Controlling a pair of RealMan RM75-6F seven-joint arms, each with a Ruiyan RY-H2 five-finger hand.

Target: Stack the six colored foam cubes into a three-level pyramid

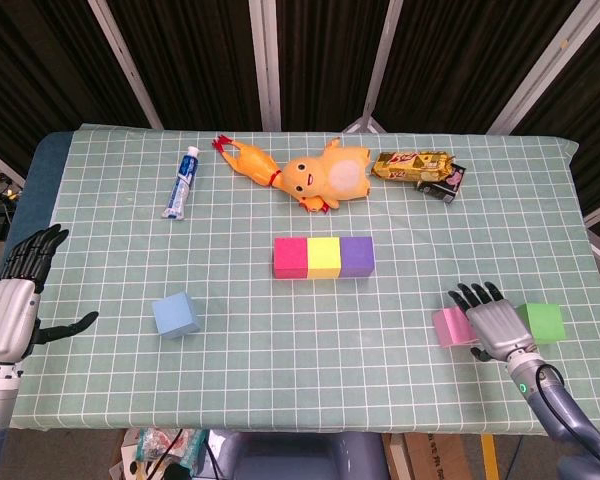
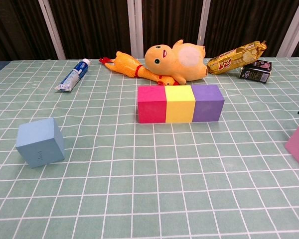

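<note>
On the green checked tablecloth (image 1: 400, 210) you have a row of three foam cubes touching side by side: magenta (image 1: 290, 257), yellow (image 1: 324, 257), purple (image 1: 356, 256). The yellow plush duck toy (image 1: 325, 178) lies behind the row. The light blue foam cube (image 1: 175, 314) stands alone toward your left hand (image 1: 10, 305), which is released with fingers spread, off the table edge. Your right hand (image 1: 492, 320) sits between the pink foam cube (image 1: 448, 327) and the green foam cube (image 1: 540, 321), fingers extended, grasping nothing.
</note>
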